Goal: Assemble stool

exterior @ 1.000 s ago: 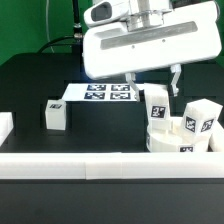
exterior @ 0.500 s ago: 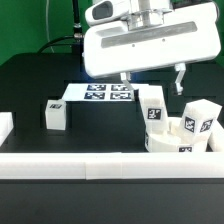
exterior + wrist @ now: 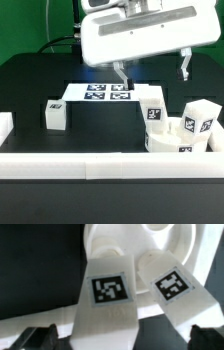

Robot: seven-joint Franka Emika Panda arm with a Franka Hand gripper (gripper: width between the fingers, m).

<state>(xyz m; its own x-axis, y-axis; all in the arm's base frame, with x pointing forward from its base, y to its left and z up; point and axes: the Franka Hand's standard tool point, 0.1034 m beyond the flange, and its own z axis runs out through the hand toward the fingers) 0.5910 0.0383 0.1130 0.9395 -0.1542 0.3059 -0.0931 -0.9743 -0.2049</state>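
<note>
The gripper [image 3: 155, 82] hangs over the seat [image 3: 178, 143], jaws spread wide, holding nothing. 2 legs [image 3: 153, 105] stand in the seat, against the rail [image 3: 80, 165]. I'd guess the loose leg [image 3: 55, 114], well apart, needs fetching next.

White seat [image 3: 163, 142] holds two upright legs [image 3: 153, 106]; third leg [image 3: 55, 115] stands apart.

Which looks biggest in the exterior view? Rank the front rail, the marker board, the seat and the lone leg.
1. front rail, spanning the whole picture.
2. marker board and seat: similar in size. The seat is nearer and partly hidden, so I won't rank them.
3. lone leg, smallest.
</note>
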